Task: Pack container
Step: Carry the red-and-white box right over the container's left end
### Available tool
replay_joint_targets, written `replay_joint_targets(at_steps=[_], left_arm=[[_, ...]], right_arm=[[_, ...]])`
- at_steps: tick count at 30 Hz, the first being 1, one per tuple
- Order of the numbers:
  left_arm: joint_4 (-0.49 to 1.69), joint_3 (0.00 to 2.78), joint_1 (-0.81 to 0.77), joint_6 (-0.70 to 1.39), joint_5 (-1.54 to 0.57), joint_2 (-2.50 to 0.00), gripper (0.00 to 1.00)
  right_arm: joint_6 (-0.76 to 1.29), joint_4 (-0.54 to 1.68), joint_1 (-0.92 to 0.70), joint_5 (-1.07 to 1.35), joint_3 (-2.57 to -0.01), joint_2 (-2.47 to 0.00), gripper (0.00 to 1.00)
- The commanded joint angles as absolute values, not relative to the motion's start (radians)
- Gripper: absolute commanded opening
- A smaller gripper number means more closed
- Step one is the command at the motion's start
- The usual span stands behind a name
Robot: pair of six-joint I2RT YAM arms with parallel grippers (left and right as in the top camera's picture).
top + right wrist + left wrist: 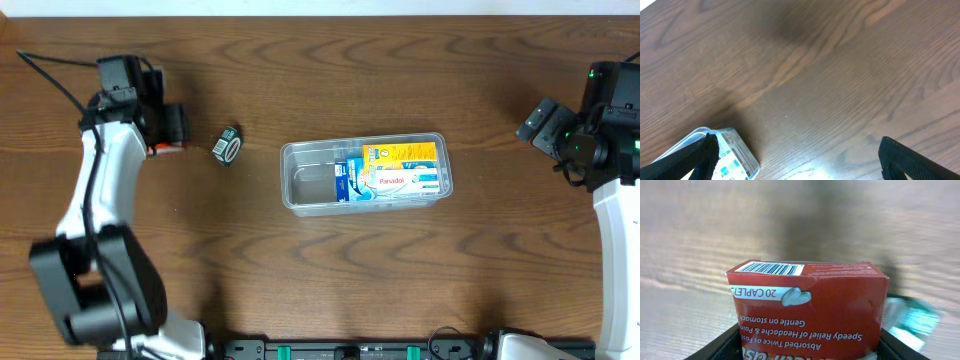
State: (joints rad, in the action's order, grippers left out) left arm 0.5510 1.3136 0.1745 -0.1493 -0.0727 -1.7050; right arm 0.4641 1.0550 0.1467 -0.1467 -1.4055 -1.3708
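My left gripper [171, 126] is clamped on a red caplet box [810, 310], which fills the space between its fingers, barcode edge up. My right gripper [796, 150] is spread wide, with only bare table [830, 75] between the fingers. The container [305, 190] lies mid-table, its long axis running from 9 to 3 o'clock. Flat boxes [395, 170] fill its 3 o'clock half. A small green box [228, 145] lies on the table just at 3 o'clock of my left gripper.
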Motion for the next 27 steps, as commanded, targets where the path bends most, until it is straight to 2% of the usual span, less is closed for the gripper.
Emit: replay_joint_targets(at_steps=[1, 8, 18, 27], left_arm=[[0.573, 1.321, 0.122, -0.133, -0.11, -1.624, 0.66], [0.582, 1.321, -0.031, -0.133, -0.204, -1.516, 0.66], [0.607, 1.321, -0.303, -0.147, -0.207, -1.504, 0.66], [0.689, 1.32, -0.489, -0.41, -0.205, -1.504, 0.66]], right_arm=[[0.478, 1.056, 0.15, -0.154, -1.41, -1.373, 0.99], [0.478, 1.056, 0.15, -0.154, -1.41, -1.373, 0.99], [0.478, 1.056, 0.15, -0.154, -1.41, -1.373, 0.99], [0.478, 1.056, 0.15, -0.154, -1.41, -1.373, 0.99]])
